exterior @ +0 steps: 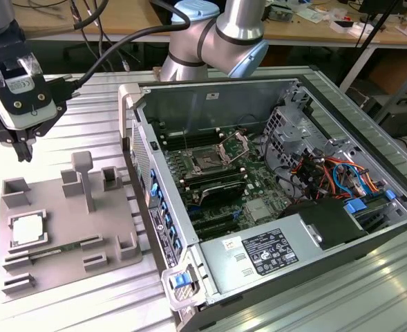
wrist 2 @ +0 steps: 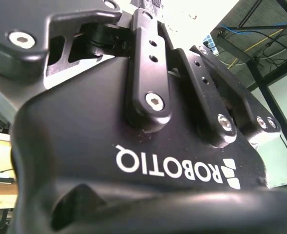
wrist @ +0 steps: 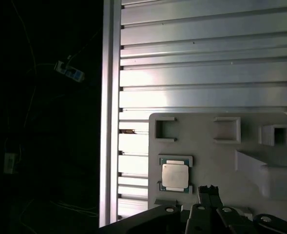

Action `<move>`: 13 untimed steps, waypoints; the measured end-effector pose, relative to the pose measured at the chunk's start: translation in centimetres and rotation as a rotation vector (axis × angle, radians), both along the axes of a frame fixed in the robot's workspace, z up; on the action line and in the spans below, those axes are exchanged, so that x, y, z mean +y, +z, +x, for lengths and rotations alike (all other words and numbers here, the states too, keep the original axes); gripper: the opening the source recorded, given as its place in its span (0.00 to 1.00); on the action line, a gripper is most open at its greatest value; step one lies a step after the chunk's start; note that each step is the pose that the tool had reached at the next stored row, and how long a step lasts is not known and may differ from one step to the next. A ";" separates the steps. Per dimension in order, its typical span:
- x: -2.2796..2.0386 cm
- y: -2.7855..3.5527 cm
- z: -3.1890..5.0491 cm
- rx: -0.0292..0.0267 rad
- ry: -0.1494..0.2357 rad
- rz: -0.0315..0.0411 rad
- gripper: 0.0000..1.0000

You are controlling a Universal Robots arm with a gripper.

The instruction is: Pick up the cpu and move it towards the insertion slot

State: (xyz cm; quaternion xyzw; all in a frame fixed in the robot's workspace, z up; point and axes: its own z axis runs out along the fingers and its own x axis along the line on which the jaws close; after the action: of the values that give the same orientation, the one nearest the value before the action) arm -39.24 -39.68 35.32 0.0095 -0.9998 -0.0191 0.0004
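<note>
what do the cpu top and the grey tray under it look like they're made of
The cpu top: likely metal, silvery with a dull sheen, set inside a thin pale rim. The tray: probably plastic, a matte, even grey with moulded raised blocks and no glint.

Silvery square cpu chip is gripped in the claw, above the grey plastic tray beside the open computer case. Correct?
Not quite. The silvery square cpu chip is not gripped. It lies on the grey plastic tray, beside the open computer case. The claw hangs above it, apart from the chip, as the exterior view shows.
</note>
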 end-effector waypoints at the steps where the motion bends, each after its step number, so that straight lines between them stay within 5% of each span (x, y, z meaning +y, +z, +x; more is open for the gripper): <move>1: 0.00 -0.02 0.00 -0.0001 0.000 0.0000 0.11; 13: 0.00 -0.27 0.00 0.0000 0.000 0.0000 0.11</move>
State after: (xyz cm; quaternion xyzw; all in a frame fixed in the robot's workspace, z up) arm -39.24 -39.68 35.05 0.0096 -0.9998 -0.0191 0.0004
